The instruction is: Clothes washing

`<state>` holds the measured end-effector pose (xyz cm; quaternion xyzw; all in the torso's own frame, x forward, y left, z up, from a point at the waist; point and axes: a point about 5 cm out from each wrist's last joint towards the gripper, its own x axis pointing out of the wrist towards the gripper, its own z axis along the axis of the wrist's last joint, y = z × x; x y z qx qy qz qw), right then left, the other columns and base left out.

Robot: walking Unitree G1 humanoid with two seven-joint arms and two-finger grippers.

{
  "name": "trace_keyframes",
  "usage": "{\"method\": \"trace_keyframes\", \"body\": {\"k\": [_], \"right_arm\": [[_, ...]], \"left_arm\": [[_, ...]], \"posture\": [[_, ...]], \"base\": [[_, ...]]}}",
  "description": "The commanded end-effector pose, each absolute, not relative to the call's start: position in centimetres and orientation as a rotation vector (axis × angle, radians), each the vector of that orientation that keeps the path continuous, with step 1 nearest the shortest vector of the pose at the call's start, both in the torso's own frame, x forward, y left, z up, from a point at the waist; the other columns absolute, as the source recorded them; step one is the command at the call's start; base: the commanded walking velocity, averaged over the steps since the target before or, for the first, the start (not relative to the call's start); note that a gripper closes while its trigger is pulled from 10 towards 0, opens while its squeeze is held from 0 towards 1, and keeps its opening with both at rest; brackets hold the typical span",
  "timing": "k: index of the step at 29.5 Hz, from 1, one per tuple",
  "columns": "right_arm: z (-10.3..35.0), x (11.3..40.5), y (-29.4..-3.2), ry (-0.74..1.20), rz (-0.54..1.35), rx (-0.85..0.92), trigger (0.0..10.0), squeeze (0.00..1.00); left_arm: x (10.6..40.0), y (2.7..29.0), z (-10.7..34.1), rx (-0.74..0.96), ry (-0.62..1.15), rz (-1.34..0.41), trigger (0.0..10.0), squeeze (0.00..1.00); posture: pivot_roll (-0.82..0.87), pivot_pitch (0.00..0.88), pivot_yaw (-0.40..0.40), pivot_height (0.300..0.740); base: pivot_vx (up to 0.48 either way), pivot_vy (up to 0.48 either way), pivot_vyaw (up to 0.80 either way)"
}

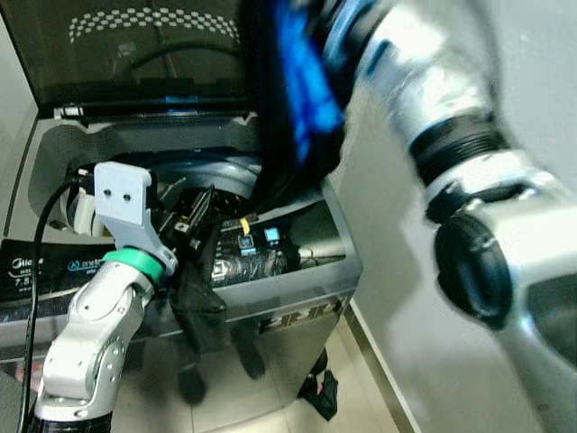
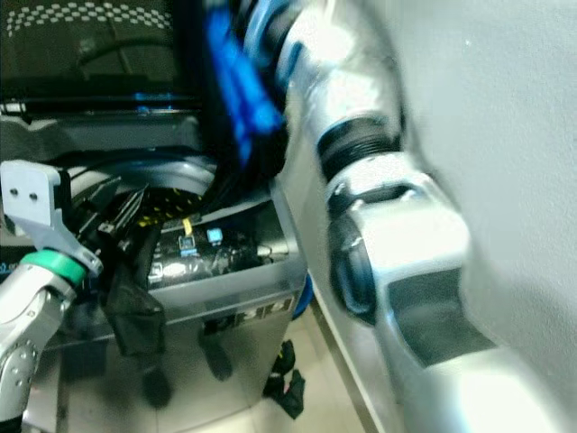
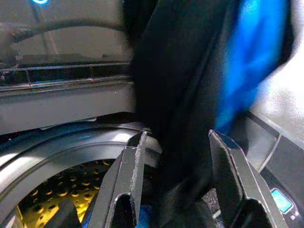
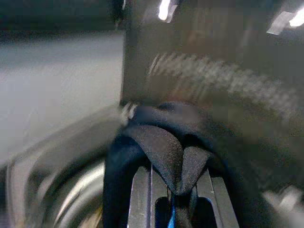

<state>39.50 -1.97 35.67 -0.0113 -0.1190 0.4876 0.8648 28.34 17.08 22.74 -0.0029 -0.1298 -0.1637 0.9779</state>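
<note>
Above the washing machine (image 1: 297, 289), right pincer (image 4: 173, 190) grips dark garment (image 1: 288, 99).

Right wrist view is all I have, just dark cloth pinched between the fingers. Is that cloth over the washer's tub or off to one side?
Observer: Over the tub. The black and blue garment hangs from the right gripper down into the open top of the washing machine.
Operator: Where is the left gripper?
Observer: The left gripper is open above the drum rim, the hanging garment beyond its fingertips.
Operator: Anything outside the machine?
Observer: A dark cloth is draped down the front panel, and a small dark item lies on the floor by the front corner.
</note>
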Motion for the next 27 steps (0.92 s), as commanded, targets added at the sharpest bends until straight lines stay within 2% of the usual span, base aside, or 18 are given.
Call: {"method": "trace_keyframes", "body": {"k": [1,4,6,15,16,19,24,25,26,27], "right_arm": [[33.5,39.1,-0.7,-0.157,1.126,-0.094,10.0,0.00],[32.0,38.8,-0.1,-0.098,1.174,-0.121,10.0,0.00],[29.8,38.6,0.6,0.010,1.215,-0.185,10.0,0.00],[30.8,38.5,2.8,-0.013,1.085,-0.164,10.0,0.00],[30.6,38.3,3.2,0.024,1.109,-0.190,10.0,1.00],[30.5,37.7,4.1,0.074,1.168,-0.249,10.0,1.00],[31.7,37.6,4.4,0.027,1.161,-0.214,10.0,1.00],[34.2,37.6,4.5,-0.119,1.104,-0.109,10.0,0.00],[37.2,37.7,3.9,-0.265,1.021,0.051,10.0,0.00],[37.2,37.7,3.9,-0.265,1.021,0.051,10.0,0.00]], "left_arm": [[28.4,17.0,22.4,-0.007,-0.232,-0.351,10.0,0.00],[28.4,17.0,22.3,-0.006,-0.227,-0.356,10.0,0.00],[28.4,17.0,22.1,0.011,-0.208,-0.364,10.0,0.00],[28.0,17.2,21.6,0.021,-0.180,-0.354,10.0,0.00],[27.9,17.3,21.4,0.024,-0.167,-0.346,10.0,0.00],[27.7,17.5,21.1,0.036,-0.146,-0.325,10.0,0.00],[27.6,17.6,21.0,0.032,-0.145,-0.321,10.0,0.00],[27.5,17.6,21.0,0.031,-0.143,-0.321,10.0,0.00],[27.4,17.6,21.0,0.033,-0.142,-0.320,10.0,0.00],[27.4,17.6,21.0,0.033,-0.142,-0.320,10.0,0.00]], "posture": [[0.08,0.008,0.010,0.740],[0.08,0.008,0.010,0.740],[0.08,0.008,0.008,0.740],[0.10,0.009,-0.019,0.740],[0.11,0.011,-0.029,0.740],[0.11,0.012,-0.039,0.740],[0.12,0.011,-0.048,0.740],[0.12,0.010,-0.049,0.740],[0.12,0.009,-0.050,0.740],[0.12,0.009,-0.050,0.740]], "base": [[0.000,0.000,0.00],[0.000,0.000,0.00],[0.000,0.000,0.00],[0.000,0.000,0.00],[0.000,0.000,0.00],[0.000,0.000,0.00],[0.000,0.000,0.00],[0.000,0.000,0.00],[0.000,0.000,0.00],[0.000,0.000,0.00]]}}
